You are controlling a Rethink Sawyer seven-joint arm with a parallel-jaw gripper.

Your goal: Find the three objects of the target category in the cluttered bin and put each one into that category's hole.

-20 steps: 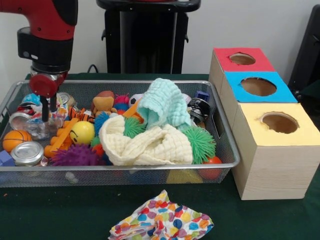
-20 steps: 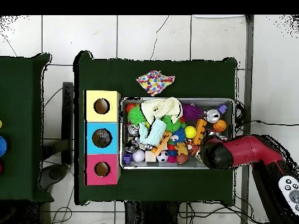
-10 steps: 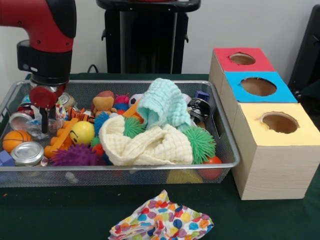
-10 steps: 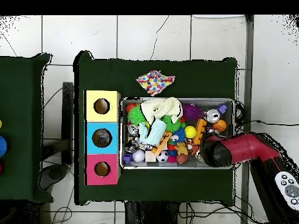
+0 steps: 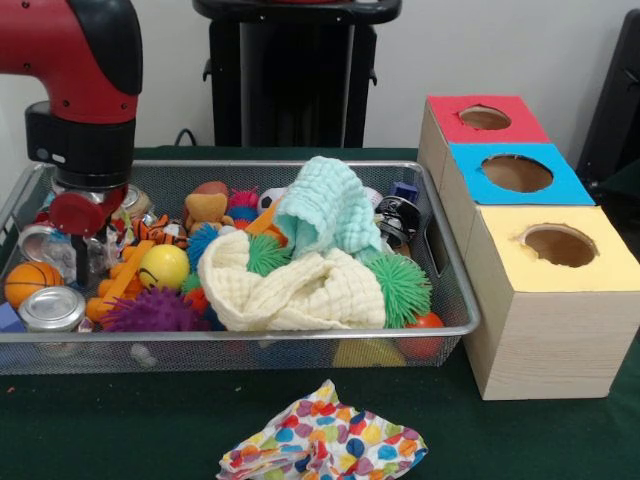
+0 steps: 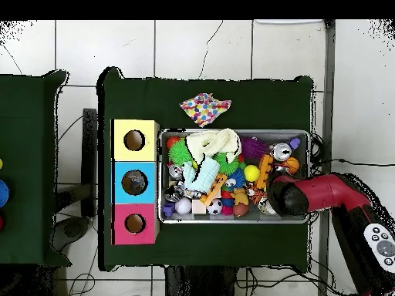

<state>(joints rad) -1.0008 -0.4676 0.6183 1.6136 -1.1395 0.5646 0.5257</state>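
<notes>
Front view, from the left: the gripper (image 5: 80, 262) reaches down into the left end of the wire mesh bin (image 5: 440, 290), amid the clutter there. Its dark fingers (image 5: 80, 255) dip between a shiny can at the far left (image 5: 40, 240) and an orange toy block (image 5: 118, 280); whether they are spread, closed or holding anything cannot be told. Just left of them lies a small basketball (image 5: 27, 281), and in front a silver tin with its lid up (image 5: 53, 307). Nearby sit a yellow smiley ball (image 5: 164, 266) and a purple spiky ball (image 5: 150, 312). Behind these is a brown plush toy (image 5: 207, 209).

In the middle of the bin a cream cloth (image 5: 300, 290) is heaped under a mint green cloth (image 5: 325, 210), with a green spiky ball (image 5: 402, 288) at their right. Which category is the target cannot be told.

On the green worktop (image 5: 120, 430) before the bin lies a polka-dot cloth (image 5: 322, 440). To the right of the bin stands a row of three wooden boxes, each with a round hole in its top: the yellow box (image 5: 560, 262) nearest, the blue box (image 5: 515, 175) behind it, the red box (image 5: 485, 119) farthest.
</notes>
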